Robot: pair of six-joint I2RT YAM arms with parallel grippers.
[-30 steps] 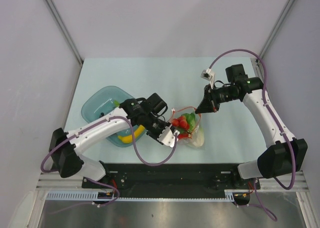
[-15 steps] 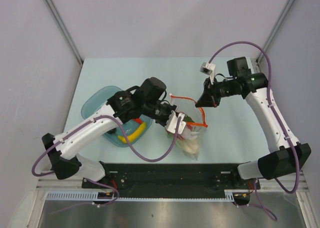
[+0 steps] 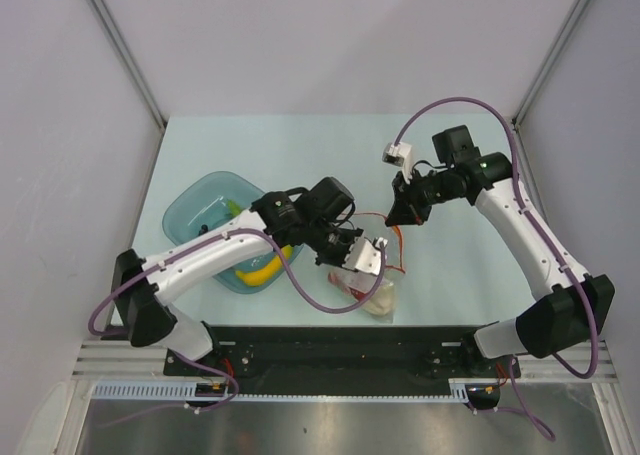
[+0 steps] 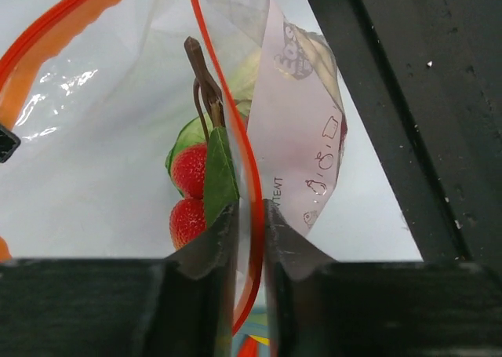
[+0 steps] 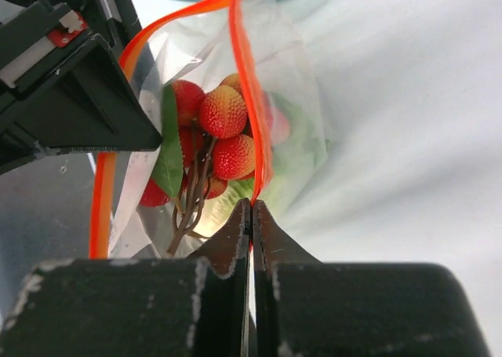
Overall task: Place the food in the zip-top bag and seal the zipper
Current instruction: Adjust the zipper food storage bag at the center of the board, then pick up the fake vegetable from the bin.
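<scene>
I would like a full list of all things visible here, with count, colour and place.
zip-top bag: 1, clear, mid-table, between both arms
zipper: 1, red-orange, along the bag's mouth, not sealed
berry cluster: 1, red with green leaf, inside the bag
cabbage: 1, pale green-white, inside the bag
bowl: 1, translucent teal, left on the table
banana: 1, yellow, in the bowl
table: 1, pale blue-green
left gripper: 1, black fingers, bag's rim in their narrow gap
right gripper: 1, black fingers, shut on the zipper
</scene>
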